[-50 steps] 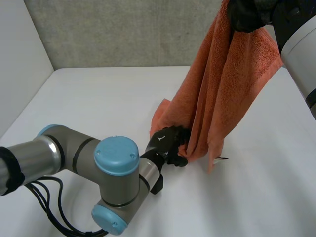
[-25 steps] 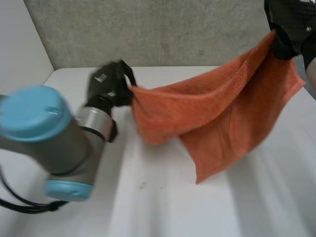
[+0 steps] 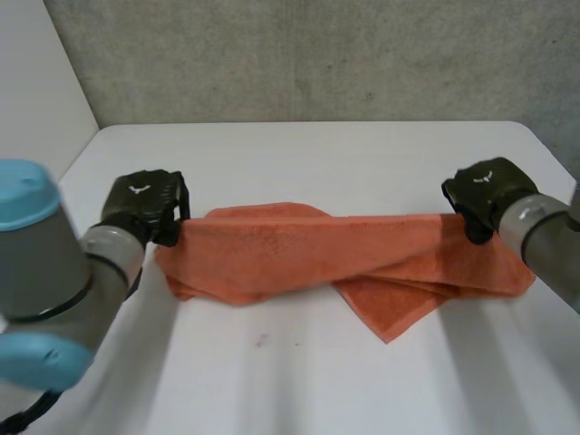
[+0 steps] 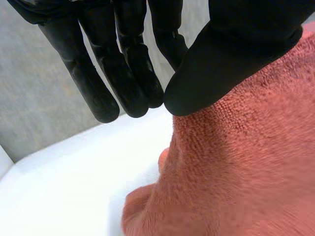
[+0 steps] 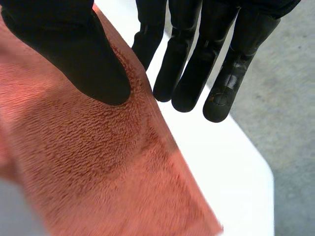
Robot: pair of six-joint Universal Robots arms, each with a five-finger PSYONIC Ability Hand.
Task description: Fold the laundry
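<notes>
Left robot hand (image 3: 140,204), right robot hand (image 3: 485,192): each pinched a towel (image 3: 290,254) end.
Even lowering, edge taut, looked wisest.

The left hand (image 3: 140,207) and right hand (image 3: 487,192) are recorded as black, with thick round-tipped fingers (image 4: 130,73) and a broad thumb (image 4: 231,54). A small white marking (image 3: 138,189) is borne on each back. The left arm (image 3: 54,272) and right arm (image 3: 544,240) are grey and cylindrical. A light-blue cap (image 3: 23,195) is fitted on the left.
</notes>
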